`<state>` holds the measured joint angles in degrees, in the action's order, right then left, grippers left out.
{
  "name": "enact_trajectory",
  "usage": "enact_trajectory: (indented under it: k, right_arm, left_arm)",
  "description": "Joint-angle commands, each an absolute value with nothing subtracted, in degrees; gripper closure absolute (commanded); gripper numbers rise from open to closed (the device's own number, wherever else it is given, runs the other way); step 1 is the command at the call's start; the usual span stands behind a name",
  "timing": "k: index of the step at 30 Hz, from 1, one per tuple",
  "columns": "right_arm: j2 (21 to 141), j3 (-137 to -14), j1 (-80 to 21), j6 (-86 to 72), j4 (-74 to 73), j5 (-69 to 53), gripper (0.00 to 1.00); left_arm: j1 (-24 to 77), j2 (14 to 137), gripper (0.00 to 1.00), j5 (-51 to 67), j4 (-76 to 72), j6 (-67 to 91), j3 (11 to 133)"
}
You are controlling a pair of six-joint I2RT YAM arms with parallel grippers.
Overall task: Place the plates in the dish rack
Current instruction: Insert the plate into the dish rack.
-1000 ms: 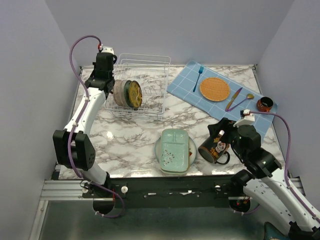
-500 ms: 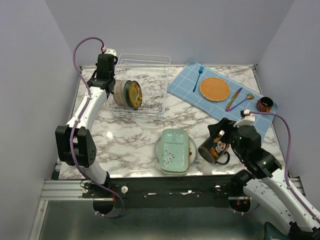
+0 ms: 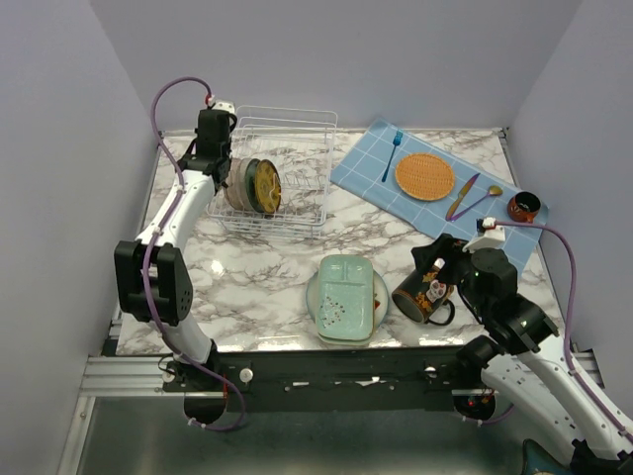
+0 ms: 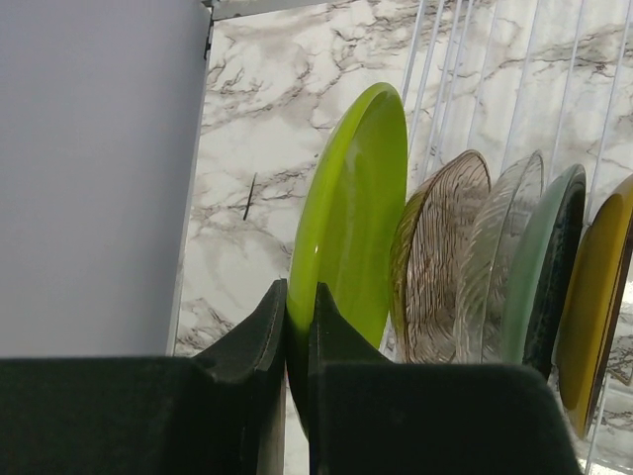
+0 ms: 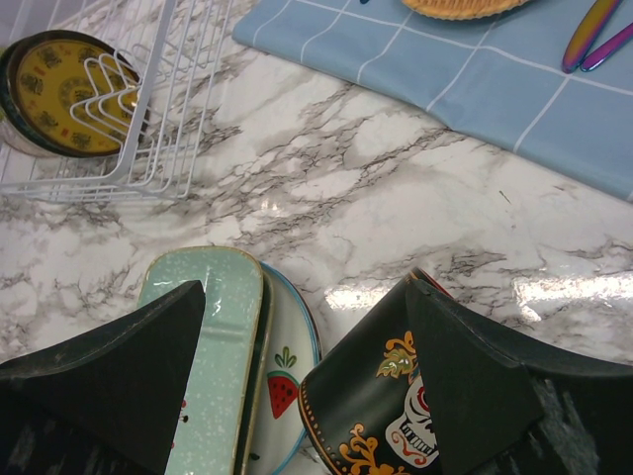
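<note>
My left gripper (image 4: 299, 309) is shut on the rim of a lime-yellow plate (image 4: 351, 218), held on edge at the left end of the white dish rack (image 3: 287, 112). Beside it in the rack stand a brownish plate (image 4: 440, 247), a teal plate (image 4: 542, 277) and a yellow plate (image 4: 596, 297). From above, the left gripper (image 3: 226, 168) is at the rack's left side. A mint-green square plate (image 3: 344, 294) lies on a watermelon plate (image 3: 380, 293) at the front. My right gripper (image 5: 307, 327) is open above the mug and the watermelon plate's edge, holding nothing.
A black decorated mug (image 3: 420, 292) lies on its side by the plate stack, under the right gripper. A blue placemat (image 3: 386, 188) at the back right carries an orange woven mat (image 3: 424, 176), a blue fork (image 3: 392, 155) and cutlery. A small brown cup (image 3: 523, 207) sits at the right edge.
The left arm has shifted slightly to the right toward the rack, still gripping the plate. The right arm has not moved.
</note>
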<state>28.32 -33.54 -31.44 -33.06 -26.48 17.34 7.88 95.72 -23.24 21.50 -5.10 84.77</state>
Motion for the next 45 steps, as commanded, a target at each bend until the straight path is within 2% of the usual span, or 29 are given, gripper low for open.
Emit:
enact_trajectory:
  k: [1,14,45]
  right_arm:
    - [27.42,-32.69,-31.46,-32.87,-27.25,18.37,0.09]
    - [27.86,-33.05,-31.46,-32.78,-26.81,17.93,0.09]
    - [27.25,-33.14,-31.46,-32.43,-27.07,17.84,0.09]
  left_arm:
    - [7.82,98.08,1.00,-23.20,20.92,-5.80,85.08]
    - [10.90,101.95,1.00,-32.77,24.08,-9.32,86.84]
    - [11.25,109.60,0.99,-29.53,35.07,-3.43,92.28]
